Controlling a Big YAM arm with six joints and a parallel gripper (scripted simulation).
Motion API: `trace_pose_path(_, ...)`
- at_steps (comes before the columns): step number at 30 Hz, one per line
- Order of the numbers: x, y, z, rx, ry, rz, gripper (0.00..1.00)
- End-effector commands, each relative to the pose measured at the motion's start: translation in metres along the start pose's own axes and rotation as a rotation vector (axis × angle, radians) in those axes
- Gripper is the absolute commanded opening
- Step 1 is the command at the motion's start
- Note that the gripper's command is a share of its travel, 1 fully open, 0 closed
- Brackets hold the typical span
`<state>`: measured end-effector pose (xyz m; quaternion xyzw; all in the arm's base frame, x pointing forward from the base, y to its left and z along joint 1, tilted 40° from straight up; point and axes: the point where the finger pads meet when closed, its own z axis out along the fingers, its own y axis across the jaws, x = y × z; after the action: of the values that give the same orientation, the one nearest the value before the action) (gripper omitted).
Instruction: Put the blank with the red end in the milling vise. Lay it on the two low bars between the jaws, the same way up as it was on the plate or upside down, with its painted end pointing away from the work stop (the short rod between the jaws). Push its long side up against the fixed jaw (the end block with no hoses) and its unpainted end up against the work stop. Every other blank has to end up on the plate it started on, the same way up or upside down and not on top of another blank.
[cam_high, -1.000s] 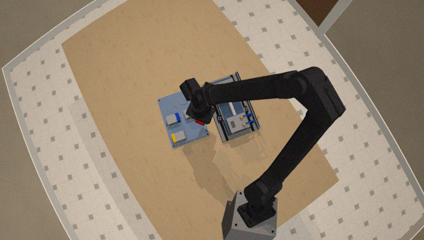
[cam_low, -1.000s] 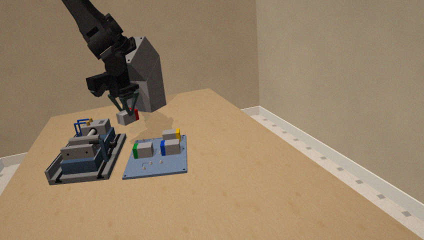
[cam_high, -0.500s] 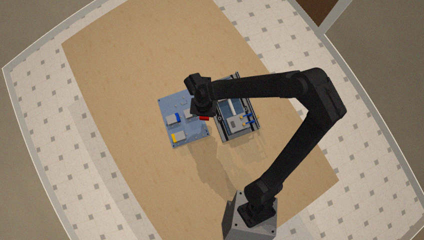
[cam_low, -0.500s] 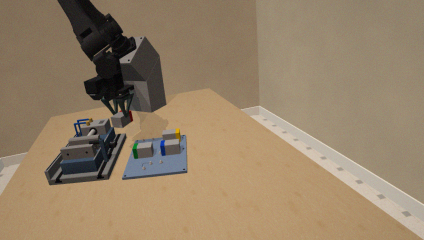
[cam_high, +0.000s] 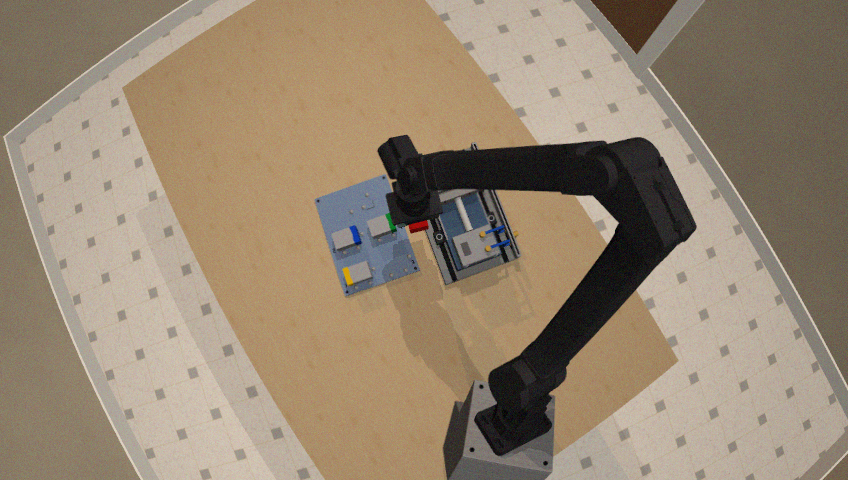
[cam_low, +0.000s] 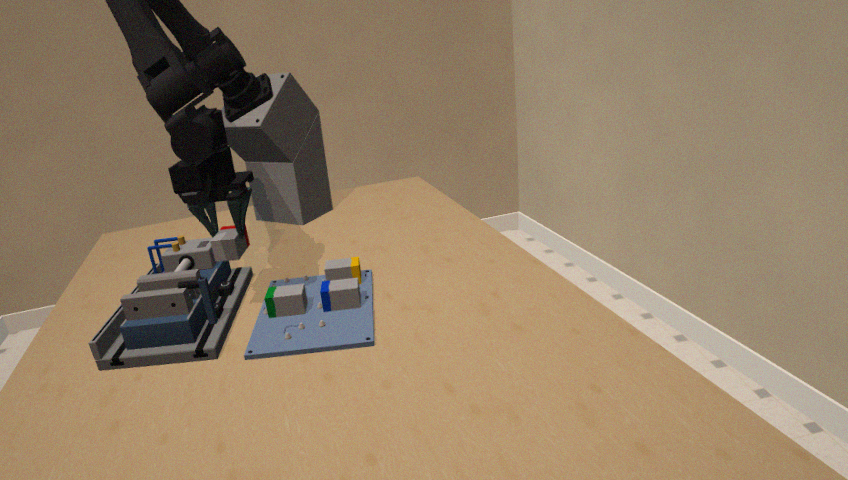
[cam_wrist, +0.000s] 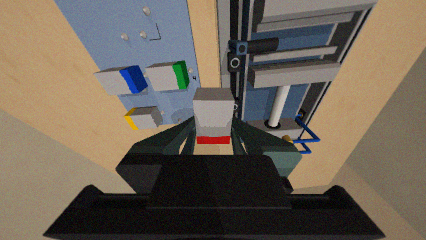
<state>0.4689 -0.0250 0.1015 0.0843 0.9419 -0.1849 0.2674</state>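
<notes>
One red-ended blank (cam_high: 418, 226) (cam_low: 227, 245) (cam_wrist: 213, 117) gripped in tool (cam_high: 414, 215) (cam_low: 229, 233) (cam_wrist: 213, 120); arm (cam_high: 511, 169) (cam_low: 199, 133) hides part of vise (cam_high: 450, 274) (cam_low: 157, 361) (cam_wrist: 295, 74) in top view.

Blank (cam_high: 418, 226) (cam_low: 229, 245) (cam_wrist: 213, 116): grey, red end. Plate (cam_high: 368, 258) (cam_low: 333, 337) (cam_wrist: 115, 30): blue. Hoses (cam_high: 496, 230) (cam_low: 152, 252) (cam_wrist: 311, 131): blue. Fingers (cam_low: 238, 211): dark, perhaps greenish.
</notes>
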Motion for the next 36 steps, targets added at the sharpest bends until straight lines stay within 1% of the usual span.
trace_pose_path(1, -0.03, -0.014, -0.02, -0.009, -0.052, -0.111, 0.0)
trace_pose_path(10, -0.041, -0.029, -0.021, -0.002, -0.055, -0.346, 0.0)
trace_pose_path(12, -0.041, -0.029, -0.021, -0.002, -0.055, -0.346, 0.0)
trace_pose_path(27, -0.057, -0.053, -0.024, 0.013, -0.059, -0.72, 0.0)
trace_pose_path(29, -0.057, -0.053, -0.024, 0.013, -0.059, -0.72, 0.0)
trace_pose_path(36, -0.063, -0.064, -0.025, 0.02, -0.061, -0.88, 0.0)
